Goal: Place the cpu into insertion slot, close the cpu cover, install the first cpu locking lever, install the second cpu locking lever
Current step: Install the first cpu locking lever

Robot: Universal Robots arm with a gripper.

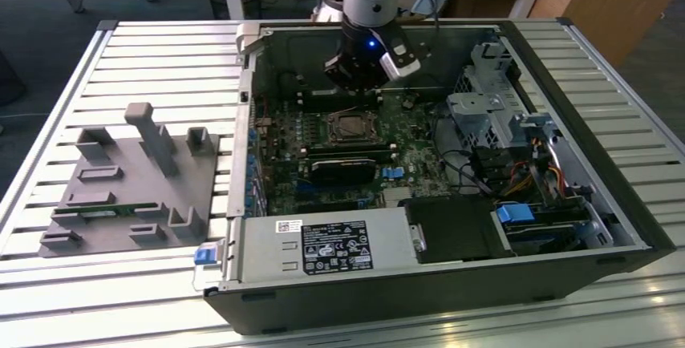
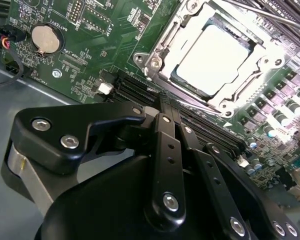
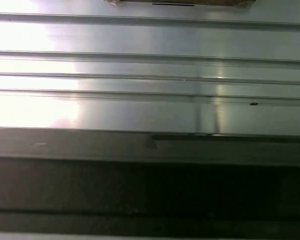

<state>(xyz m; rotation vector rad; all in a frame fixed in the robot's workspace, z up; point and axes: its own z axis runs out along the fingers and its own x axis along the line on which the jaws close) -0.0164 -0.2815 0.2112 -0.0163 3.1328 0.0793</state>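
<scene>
Second wrist view puts the gripper (image 2: pixel 165 165) nearest; it is shut and holds nothing. Just beyond it the cpu (image 2: pixel 215 57) lies flat in the slot (image 2: pixel 176 75), cover (image 2: pixel 162 47) framing it. Exterior view: case (image 1: pixel 599 204) on a slatted table (image 1: pixel 160 59)

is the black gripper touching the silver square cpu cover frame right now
Apart. In the second wrist view the gripper ends over the black memory slots, with green board showing between it and the cpu cover.
</scene>
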